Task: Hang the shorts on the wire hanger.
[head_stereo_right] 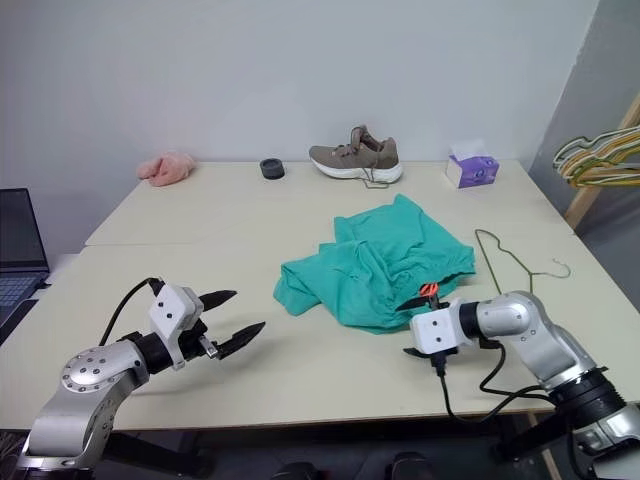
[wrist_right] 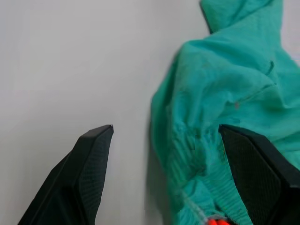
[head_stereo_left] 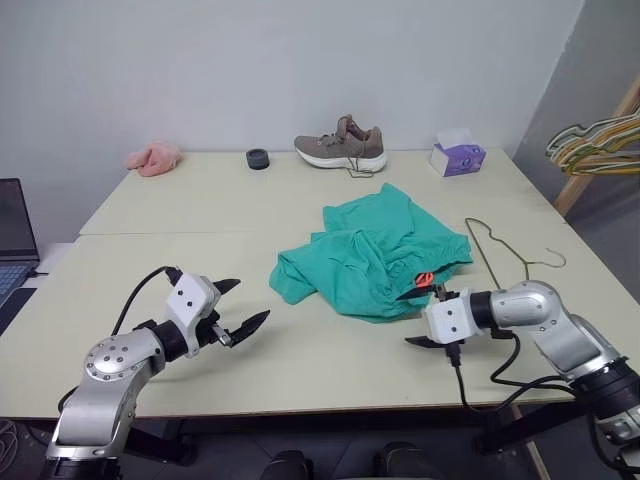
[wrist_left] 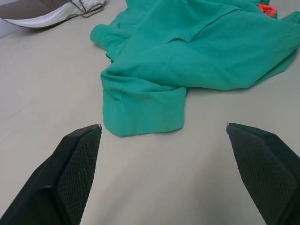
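From the left eye view, the shorts [head_stereo_left: 375,262] lie crumpled in the middle of the counter [head_stereo_left: 180,260], with the wire hanger [head_stereo_left: 505,248] flat on the counter just beside them at three o'clock, its hook curling toward the counter's right edge. The left gripper [head_stereo_left: 238,305] hovers at about eight o'clock from the shorts, apart from them, its fingers spread wide and empty. The right gripper [head_stereo_left: 415,318] sits at the shorts' five o'clock edge, next to the small orange-red tag [head_stereo_left: 424,279], its fingers apart and holding nothing. At twelve o'clock, far back, stand a shoe [head_stereo_left: 341,144], a tissue box [head_stereo_left: 457,156] and a pink cloth [head_stereo_left: 154,158]; a bunch of coloured hangers [head_stereo_left: 595,145] hangs off to two o'clock.

The right eye view gives the same layout; the hanger touches nothing but the counter.

In the left wrist view, a folded leg hem of the shorts lies just ahead, between the two spread fingers [wrist_left: 70,173] but not reached.

In the right wrist view, the gathered waistband runs between the open fingers [wrist_right: 86,178], close to one of them, the tag at the very bottom.

The step in hand looks like taking hold of the shorts. It would go best by closing on the thick waistband near the tag, one layer bunch only, and lifting clear before bringing the hanger in.
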Robot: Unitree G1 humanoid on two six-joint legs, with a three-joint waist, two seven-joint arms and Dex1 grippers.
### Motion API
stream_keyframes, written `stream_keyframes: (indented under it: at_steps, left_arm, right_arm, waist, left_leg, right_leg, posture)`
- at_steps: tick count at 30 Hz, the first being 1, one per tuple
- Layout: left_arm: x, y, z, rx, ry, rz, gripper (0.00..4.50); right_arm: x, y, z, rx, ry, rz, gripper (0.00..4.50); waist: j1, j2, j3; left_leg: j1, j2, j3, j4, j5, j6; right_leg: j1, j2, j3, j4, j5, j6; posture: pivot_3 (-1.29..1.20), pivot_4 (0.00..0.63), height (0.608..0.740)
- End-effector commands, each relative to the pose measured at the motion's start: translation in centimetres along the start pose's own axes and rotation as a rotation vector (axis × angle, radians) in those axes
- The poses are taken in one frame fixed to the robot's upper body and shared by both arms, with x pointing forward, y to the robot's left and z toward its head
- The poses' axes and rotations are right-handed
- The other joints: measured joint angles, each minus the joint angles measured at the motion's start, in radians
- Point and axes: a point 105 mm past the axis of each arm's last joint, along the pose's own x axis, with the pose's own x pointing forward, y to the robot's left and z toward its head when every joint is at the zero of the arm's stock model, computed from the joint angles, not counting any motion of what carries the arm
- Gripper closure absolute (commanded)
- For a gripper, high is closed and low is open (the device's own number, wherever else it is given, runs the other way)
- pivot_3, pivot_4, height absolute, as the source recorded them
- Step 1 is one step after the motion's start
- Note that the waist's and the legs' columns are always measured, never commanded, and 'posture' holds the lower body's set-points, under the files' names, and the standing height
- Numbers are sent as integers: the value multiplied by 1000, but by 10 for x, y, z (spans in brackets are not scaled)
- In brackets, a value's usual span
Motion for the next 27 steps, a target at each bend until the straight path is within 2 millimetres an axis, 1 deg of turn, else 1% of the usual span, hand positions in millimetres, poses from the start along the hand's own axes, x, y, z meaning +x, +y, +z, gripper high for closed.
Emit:
stream_keyframes:
  at_steps: [1,6,8,10,14,18,19,21,24,27]
  left_arm:
    - [0,3,8,34,-27,4,0]
    - [0,4,4,34,-27,7,0]
    - [1,4,3,33,-29,7,0]
    - [1,2,3,31,-31,6,0]
    - [2,1,2,30,-34,7,0]
    - [4,-1,3,24,-44,1,0]
    - [5,-1,5,25,-50,2,0]
    - [7,2,8,39,-65,22,0]
    - [12,15,12,118,-74,96,0]
    - [23,25,19,201,-91,140,0]
  right_arm:
    - [-1,-15,-3,-46,47,-66,668]
    - [8,-10,-10,-52,87,-45,668]
    - [10,-12,-11,-53,94,-59,1027]
    - [13,-16,-9,-52,96,-84,1576]
    - [16,-23,-7,-62,102,-120,3011]
    - [12,-29,-4,-90,108,-142,4360]
    - [10,-33,-2,-93,106,-154,4484]
    - [2,-43,3,-87,94,-182,4484]
    - [-10,-57,15,-38,63,-223,4484]
    - [-26,-71,28,20,32,-255,4484]
  waist:
    - [0,0,0]
    - [0,0,0]
    - [-1,0,0]
    - [-2,0,0]
    - [-1,0,0]
    - [-1,0,0]
    - [-1,0,0]
    - [-1,0,0]
    - [-1,0,0]
    - [0,0,0]
  left_leg:
    - [0,0,0,0,0,0]
    - [0,0,0,-1,0,0]
    - [0,0,0,-1,0,0]
    - [0,0,0,0,0,0]
    - [0,0,0,0,0,0]
    - [0,0,0,0,0,0]
    - [0,0,0,0,0,0]
    - [0,0,0,0,0,0]
    - [0,0,-1,0,0,0]
    - [0,0,-2,0,0,0]
  right_leg:
    - [0,0,0,0,0,0]
    - [0,0,0,0,1,-3]
    - [0,0,0,0,1,-3]
    - [0,0,0,0,1,-2]
    - [0,0,0,0,1,-2]
    - [0,0,0,0,2,-3]
    - [0,0,0,0,2,-3]
    - [0,0,0,0,2,-3]
    - [0,0,0,0,1,-3]
    - [0,0,-1,0,1,-2]
  posture:
    - [-92,0,740]
    - [-88,0,740]
    - [-85,0,740]
    - [-83,0,740]
    - [-84,0,740]
    - [-89,0,740]
    - [-89,0,740]
    - [-95,0,740]
    - [-104,0,740]
    - [-116,0,740]
